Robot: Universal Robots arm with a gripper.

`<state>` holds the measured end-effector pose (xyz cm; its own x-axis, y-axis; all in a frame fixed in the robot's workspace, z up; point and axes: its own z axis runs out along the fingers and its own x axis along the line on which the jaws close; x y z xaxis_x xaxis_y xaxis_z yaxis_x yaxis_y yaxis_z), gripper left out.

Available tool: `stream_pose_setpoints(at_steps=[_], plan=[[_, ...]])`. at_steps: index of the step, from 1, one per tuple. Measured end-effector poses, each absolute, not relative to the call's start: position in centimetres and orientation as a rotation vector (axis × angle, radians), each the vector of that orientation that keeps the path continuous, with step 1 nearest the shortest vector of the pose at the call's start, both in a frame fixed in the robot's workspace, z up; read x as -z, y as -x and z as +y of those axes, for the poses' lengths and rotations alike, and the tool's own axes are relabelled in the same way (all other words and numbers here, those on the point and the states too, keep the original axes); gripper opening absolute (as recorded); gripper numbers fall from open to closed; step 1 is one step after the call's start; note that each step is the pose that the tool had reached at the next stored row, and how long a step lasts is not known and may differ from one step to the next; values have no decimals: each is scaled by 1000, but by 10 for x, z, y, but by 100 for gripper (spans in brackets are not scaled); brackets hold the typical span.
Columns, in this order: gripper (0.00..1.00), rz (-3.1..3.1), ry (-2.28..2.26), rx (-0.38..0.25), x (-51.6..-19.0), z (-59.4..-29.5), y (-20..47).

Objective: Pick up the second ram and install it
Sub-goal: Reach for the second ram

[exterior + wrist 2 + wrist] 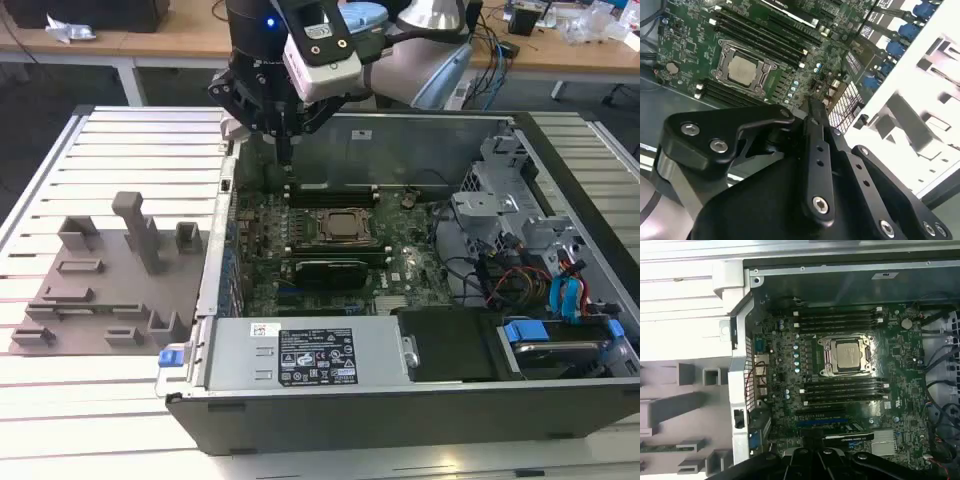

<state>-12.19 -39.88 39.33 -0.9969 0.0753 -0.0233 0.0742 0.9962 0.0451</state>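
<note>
Hand [287,158] hovering closed above motherboard [262,235] in the exterior view; second ram [662,447] lying in grey holder [675,407] outside the case, showing in the first wrist view.

- Computer case [430,135]: top open, lying flat on a slatted table [120,130].
- Motherboard [260,250]: green, inside the case; processor socket [345,226] near its middle, dark memory slots [330,190] on either side of the socket.
- Power supply [300,355]: grey, labelled, along the near wall.
- Drive cage [555,340]: blue tabs and cables, at the exterior view's right.
- Holder tray [100,290]: grey, with upright blocks, on the table beside the case at the exterior view's left.
- Gripper [287,158]: black, hanging over the motherboard's far corner.
</note>
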Motion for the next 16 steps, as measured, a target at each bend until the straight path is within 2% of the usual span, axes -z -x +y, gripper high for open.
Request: stream_pose_setpoints(at_steps=[3,16], plan=[[10,3112,-117,-69,-393,-399,164],[10,3112,-116,-69,-391,-399,225]])
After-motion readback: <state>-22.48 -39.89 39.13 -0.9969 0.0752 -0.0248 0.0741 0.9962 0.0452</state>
